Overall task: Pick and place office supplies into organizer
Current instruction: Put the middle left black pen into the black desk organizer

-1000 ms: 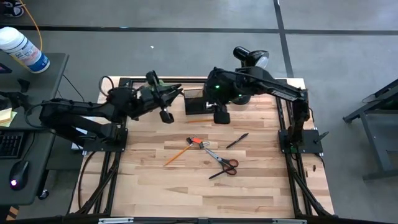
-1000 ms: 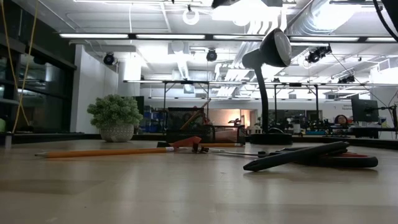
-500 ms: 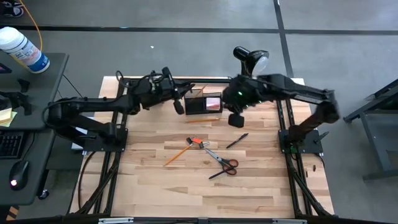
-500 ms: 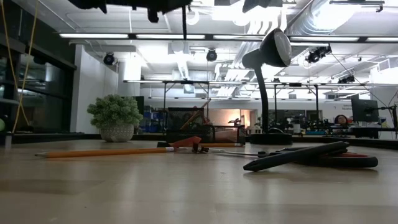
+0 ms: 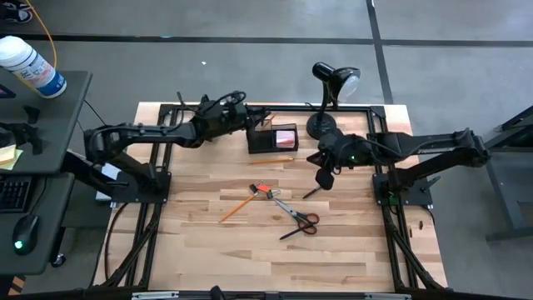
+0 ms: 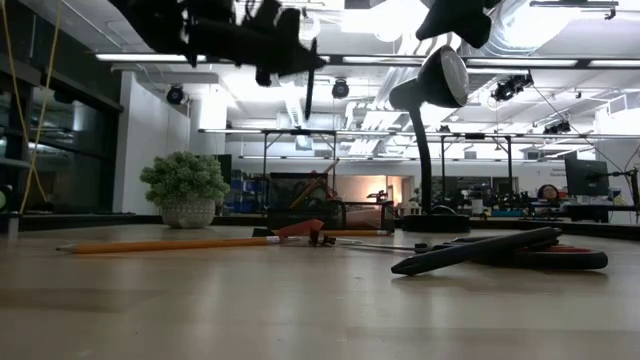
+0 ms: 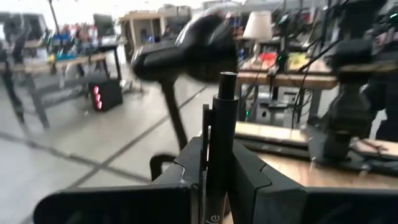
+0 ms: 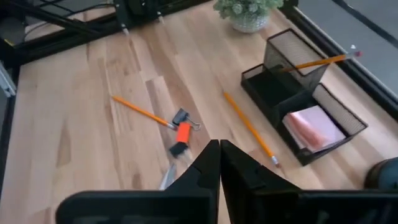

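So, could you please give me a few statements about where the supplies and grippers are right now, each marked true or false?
1. The pink sticky-note pad lies in the organizer's lower tray. True.
2. The left gripper is shut on a black pen. True.
3. The scissors stand in the pen compartment. False: they lie on the table.
4. The right gripper is open wide. False: its fingers are shut, holding nothing.
5. An orange pencil leans in the tall compartment. True.
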Controlling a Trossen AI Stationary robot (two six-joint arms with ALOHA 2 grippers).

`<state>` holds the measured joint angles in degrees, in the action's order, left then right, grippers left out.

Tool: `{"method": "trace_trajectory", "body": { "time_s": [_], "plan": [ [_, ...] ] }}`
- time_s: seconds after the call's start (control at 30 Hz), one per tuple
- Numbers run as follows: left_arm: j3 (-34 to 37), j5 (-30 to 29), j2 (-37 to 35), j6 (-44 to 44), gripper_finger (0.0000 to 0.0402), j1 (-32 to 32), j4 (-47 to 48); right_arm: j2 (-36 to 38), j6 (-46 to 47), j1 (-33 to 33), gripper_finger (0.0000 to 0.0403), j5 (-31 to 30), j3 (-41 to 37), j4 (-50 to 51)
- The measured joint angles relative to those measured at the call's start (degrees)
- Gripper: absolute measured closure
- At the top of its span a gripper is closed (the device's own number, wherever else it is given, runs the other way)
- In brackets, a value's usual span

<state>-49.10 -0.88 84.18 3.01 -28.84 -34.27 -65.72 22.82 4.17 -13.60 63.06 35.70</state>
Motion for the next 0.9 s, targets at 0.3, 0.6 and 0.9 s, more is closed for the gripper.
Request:
{"method": "trace_trajectory", "body": {
  "time_s": [0.3,0.6,0.9],
  "plan": [
    [0.00,0.24,6.96,-2.46,0.0384,-4.32,-0.28,-0.26,-0.10,2.37,0.0399,-3.17,-1.37,-0.89],
    [0.00,-0.11,11.72,-3.74,0.0384,-5.81,-0.21,-0.27,-2.26,0.73,0.0399,-5.29,-1.37,-1.69],
    [0.00,-2.63,14.23,-3.29,0.0378,-5.66,1.47,-0.28,-0.62,0.76,0.0399,-5.09,-1.35,-3.57]
  ]
}}
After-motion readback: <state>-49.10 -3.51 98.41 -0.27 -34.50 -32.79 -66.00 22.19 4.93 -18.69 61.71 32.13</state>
